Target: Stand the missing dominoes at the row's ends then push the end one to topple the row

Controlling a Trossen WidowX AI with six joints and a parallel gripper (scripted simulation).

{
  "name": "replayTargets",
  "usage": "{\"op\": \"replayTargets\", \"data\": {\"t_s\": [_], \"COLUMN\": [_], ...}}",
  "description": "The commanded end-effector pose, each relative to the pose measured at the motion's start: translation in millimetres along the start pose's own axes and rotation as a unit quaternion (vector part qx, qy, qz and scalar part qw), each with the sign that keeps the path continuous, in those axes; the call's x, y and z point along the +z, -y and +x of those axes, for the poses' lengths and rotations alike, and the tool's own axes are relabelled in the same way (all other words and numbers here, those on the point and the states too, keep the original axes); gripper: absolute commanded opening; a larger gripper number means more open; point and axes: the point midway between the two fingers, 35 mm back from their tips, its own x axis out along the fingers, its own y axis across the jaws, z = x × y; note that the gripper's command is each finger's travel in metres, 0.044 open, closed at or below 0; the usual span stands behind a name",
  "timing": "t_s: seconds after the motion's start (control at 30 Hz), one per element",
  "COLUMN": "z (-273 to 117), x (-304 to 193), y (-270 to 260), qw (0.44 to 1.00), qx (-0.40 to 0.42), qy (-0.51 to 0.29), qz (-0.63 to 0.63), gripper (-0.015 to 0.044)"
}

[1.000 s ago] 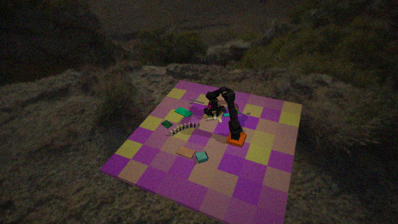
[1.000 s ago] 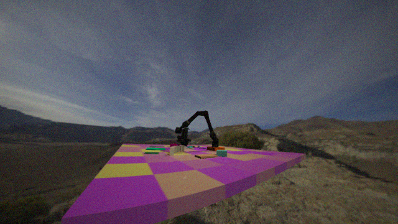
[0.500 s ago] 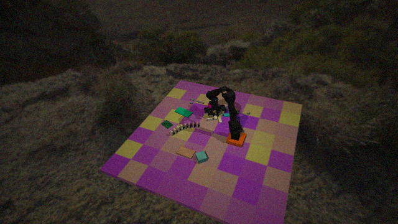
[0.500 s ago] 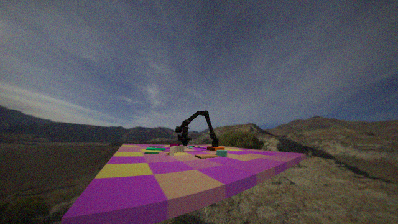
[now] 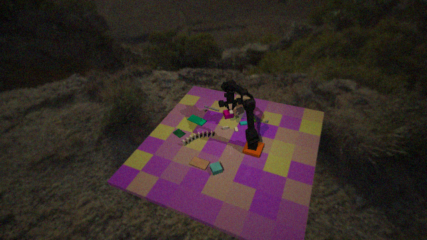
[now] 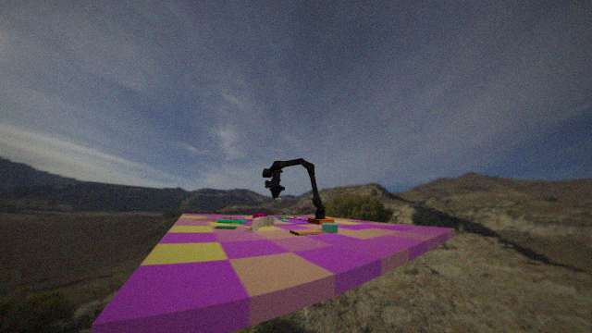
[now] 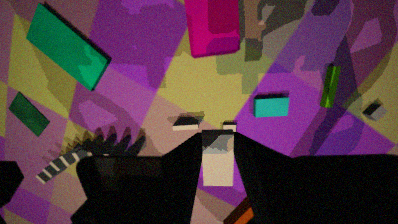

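A curved row of several standing off-white dominoes [image 5: 183, 142] [image 6: 264, 224] [image 7: 59, 164] stands left of the arm's base in the top view; the black fingers hide part of it in the wrist view. My gripper [image 5: 231, 109] [image 6: 276, 197] [image 7: 217, 137] is shut on a white domino [image 7: 218, 167], held well above the table, behind the row in the top view. Two loose dominoes lie below: one pale domino [image 5: 225, 127] [image 7: 185, 124] on its side, and a second domino [image 5: 236, 129] [image 7: 229, 126] close to it, its pose hard to tell.
A magenta block [image 5: 228, 115] [image 7: 215, 30], a green slab [image 5: 197, 120] [image 7: 67, 47], a dark green piece [image 5: 179, 133] [image 7: 29, 114] and a cyan block [image 5: 243, 123] [image 7: 271, 106] lie around. A tan slab [image 5: 199, 163] and teal block [image 5: 216, 168] [image 6: 329, 228] lie at the front.
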Motion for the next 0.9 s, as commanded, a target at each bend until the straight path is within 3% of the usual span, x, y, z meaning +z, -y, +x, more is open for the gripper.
{"op": "replayTargets", "data": {"t_s": [0.0,0.27,0.37,0.53,0.73,0.87], "z": [-7,-10,-11,-12,-11,-11], "x": [-3,-46,-72,-136,-215,-223], "y": [0,-50,-72,-110,-128,-129], "qw": [1.0,0.98,0.947,0.814,0.575,0.544], "qx": [0.0,-0.006,-0.003,0.005,0.014,0.015], "qy": [-0.002,-0.002,-0.003,-0.003,-0.001,-0.001], "qz": [-0.006,-0.198,-0.322,-0.58,-0.818,-0.839], "gripper": [0.0107,0.0107,0.0107,0.0107,0.0107,0.0107]}}
